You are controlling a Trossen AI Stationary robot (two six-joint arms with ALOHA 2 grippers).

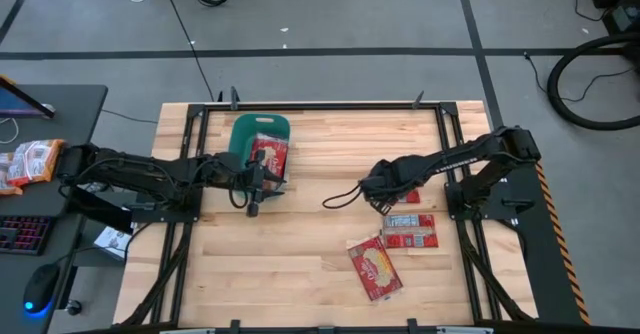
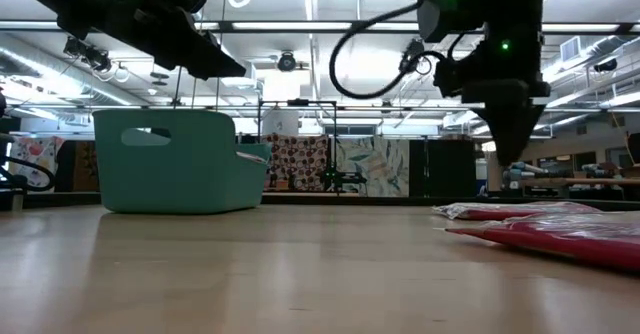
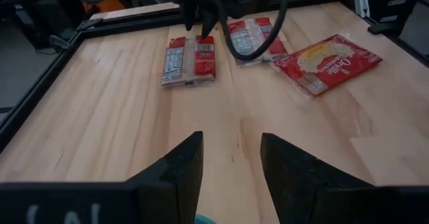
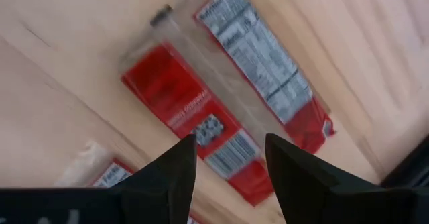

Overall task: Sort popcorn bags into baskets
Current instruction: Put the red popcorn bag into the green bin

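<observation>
The teal basket (image 1: 247,131) (image 2: 180,160) stands at the table's far left-centre, and one red popcorn bag (image 1: 270,156) lies in it. Three more bags lie flat on the table's right half: one (image 1: 404,217) (image 3: 191,60) (image 4: 224,106) with its printed back up, a second (image 1: 412,238) (image 3: 253,39) beside it, and a third (image 1: 375,267) (image 3: 328,63) nearer the front. My right gripper (image 1: 385,204) (image 4: 228,143) (image 2: 515,139) hangs open just above the first bag without touching it. My left gripper (image 1: 253,206) (image 3: 231,143) is open and holds nothing, beside the basket's near end.
A black frame rail (image 1: 320,104) runs around the table. Bare wood (image 1: 300,264) lies between the basket and the bags. Left of the table stands a desk (image 1: 70,99) with snack packets (image 1: 30,162), a keyboard and a mouse.
</observation>
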